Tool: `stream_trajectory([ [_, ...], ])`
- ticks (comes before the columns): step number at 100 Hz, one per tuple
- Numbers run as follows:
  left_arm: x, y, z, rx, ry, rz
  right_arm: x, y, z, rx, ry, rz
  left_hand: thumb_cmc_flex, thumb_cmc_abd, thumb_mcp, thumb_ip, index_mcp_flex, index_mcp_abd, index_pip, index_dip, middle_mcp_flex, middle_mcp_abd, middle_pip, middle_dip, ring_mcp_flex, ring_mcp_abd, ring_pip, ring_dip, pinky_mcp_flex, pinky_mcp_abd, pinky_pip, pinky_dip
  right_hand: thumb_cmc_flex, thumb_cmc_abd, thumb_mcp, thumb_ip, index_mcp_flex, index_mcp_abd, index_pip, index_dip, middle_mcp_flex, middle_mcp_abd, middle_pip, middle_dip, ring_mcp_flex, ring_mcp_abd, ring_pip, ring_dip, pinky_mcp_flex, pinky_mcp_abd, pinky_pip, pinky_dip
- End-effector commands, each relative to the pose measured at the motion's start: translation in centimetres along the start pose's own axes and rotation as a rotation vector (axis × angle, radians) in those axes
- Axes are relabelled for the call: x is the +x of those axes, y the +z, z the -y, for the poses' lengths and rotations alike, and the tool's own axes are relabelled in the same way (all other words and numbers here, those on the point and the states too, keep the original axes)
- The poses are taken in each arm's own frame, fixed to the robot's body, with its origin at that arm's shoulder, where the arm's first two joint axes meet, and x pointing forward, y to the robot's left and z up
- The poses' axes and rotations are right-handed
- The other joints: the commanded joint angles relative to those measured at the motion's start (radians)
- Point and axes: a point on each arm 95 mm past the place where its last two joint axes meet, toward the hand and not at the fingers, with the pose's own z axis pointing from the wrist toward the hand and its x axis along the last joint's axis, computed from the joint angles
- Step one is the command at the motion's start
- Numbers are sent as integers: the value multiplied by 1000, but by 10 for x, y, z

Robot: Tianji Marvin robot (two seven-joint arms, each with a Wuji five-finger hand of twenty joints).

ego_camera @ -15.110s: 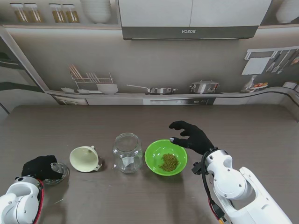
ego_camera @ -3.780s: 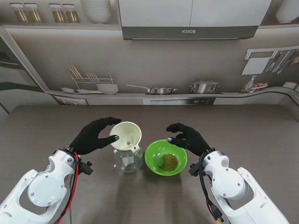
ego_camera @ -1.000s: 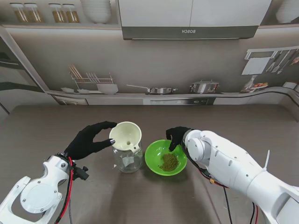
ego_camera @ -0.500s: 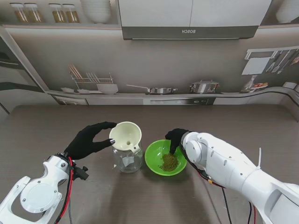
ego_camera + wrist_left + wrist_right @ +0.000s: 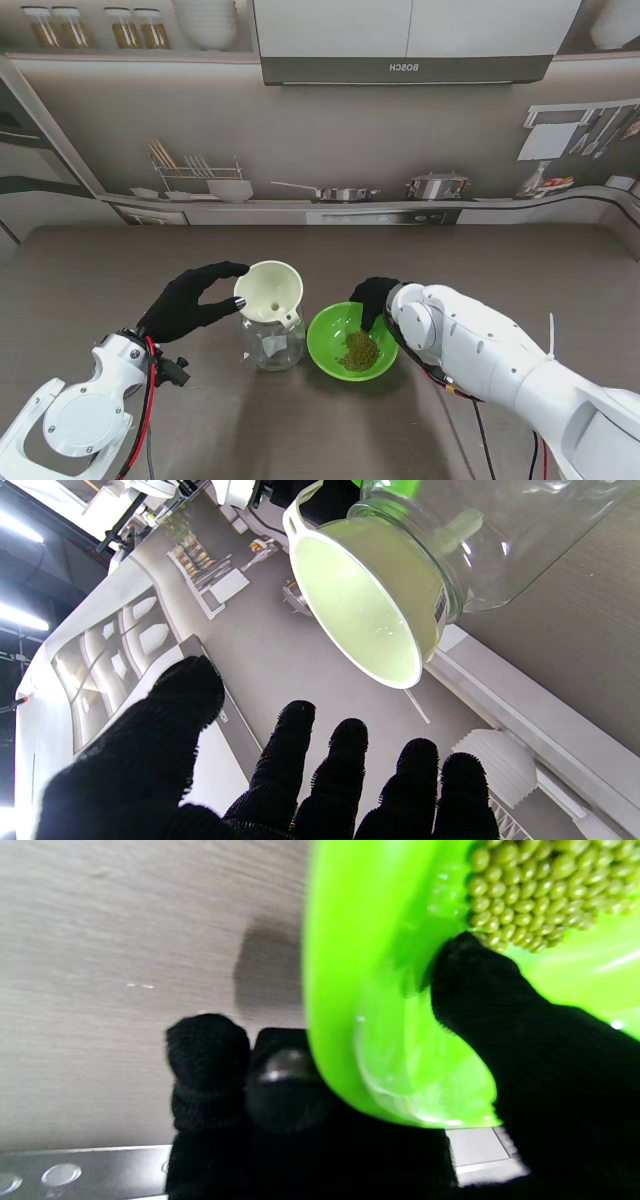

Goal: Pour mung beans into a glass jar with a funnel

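Observation:
A cream funnel (image 5: 268, 290) sits in the mouth of the glass jar (image 5: 273, 343) at the table's middle; both show close up in the left wrist view, funnel (image 5: 365, 615) and jar (image 5: 505, 535). My left hand (image 5: 190, 298) hovers open just left of the funnel, thumb near its rim, not touching it. The green bowl (image 5: 352, 342) of mung beans (image 5: 359, 350) stands right of the jar, tipped slightly. My right hand (image 5: 375, 297) grips its far right rim: the thumb (image 5: 480, 985) lies inside beside the beans (image 5: 540, 890), the fingers (image 5: 210, 1055) outside the bowl (image 5: 360, 990).
The brown wooden table (image 5: 520, 290) stretches to either side. A printed kitchen backdrop (image 5: 320, 120) stands along its far edge. My right forearm (image 5: 500, 360) crosses the near right part of the table.
My right hand has closed on the bowl's rim, and the bowl has shifted a little toward the jar and me, tilting. The funnel has moved from the table into the jar's mouth, and my left hand has moved up and across toward the jar; the jar has stayed put.

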Motion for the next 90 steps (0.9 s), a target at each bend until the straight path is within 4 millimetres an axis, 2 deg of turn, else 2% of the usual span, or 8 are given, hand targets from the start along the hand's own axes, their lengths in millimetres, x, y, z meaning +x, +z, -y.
stream_trajectory([
  [1,1,-1,-2,-14,-9,4,3,-1,-1,16,-9,-16,13,27,-17,24,2,-1,2,4,19,0,2,10,13,-1,6,8,-1,0,-21,16,30,4,79,-32,-15,11,65,-12,90,-8,36,35,40,-55,82,45,54,-45,68,34],
  [20,1,-1,-2,-9,-19,6,2,-4,-3,16,4,-37,15,31,-22,23,7,2,4,5,19,5,1,10,15,2,6,8,-3,3,-22,17,47,12,136,-68,-32,23,114,-36,96,22,134,33,39,-80,214,144,149,-81,123,107],
  [39,1,-1,-2,-3,-25,7,-1,-8,-3,-1,32,-53,16,38,-31,23,11,2,5,5,21,7,1,10,16,5,6,8,-2,5,-22,17,61,-54,209,-91,12,42,112,-48,102,53,292,23,39,-96,332,214,185,-137,251,171],
  [53,1,-2,-2,2,-40,9,-3,-11,-3,25,80,-53,17,43,-35,23,11,5,4,5,21,10,0,9,17,9,5,8,-3,7,-23,17,82,14,226,-71,-28,41,111,-14,99,47,354,34,40,-132,385,241,194,-122,303,182],
  [67,1,-2,-2,5,-47,12,-3,-13,-1,63,149,-51,16,52,-42,22,15,5,5,5,22,12,-1,9,18,12,5,8,-3,9,-23,18,104,143,222,-34,-83,38,105,41,96,11,391,63,41,-163,415,256,199,-82,339,186],
  [90,2,-2,-2,10,-66,19,-7,-16,1,100,257,-34,21,70,-56,22,18,7,4,5,22,20,-2,8,20,16,4,8,-5,12,-23,18,140,171,210,-38,-67,27,86,80,96,4,425,100,41,-185,442,272,206,-61,381,193],
])
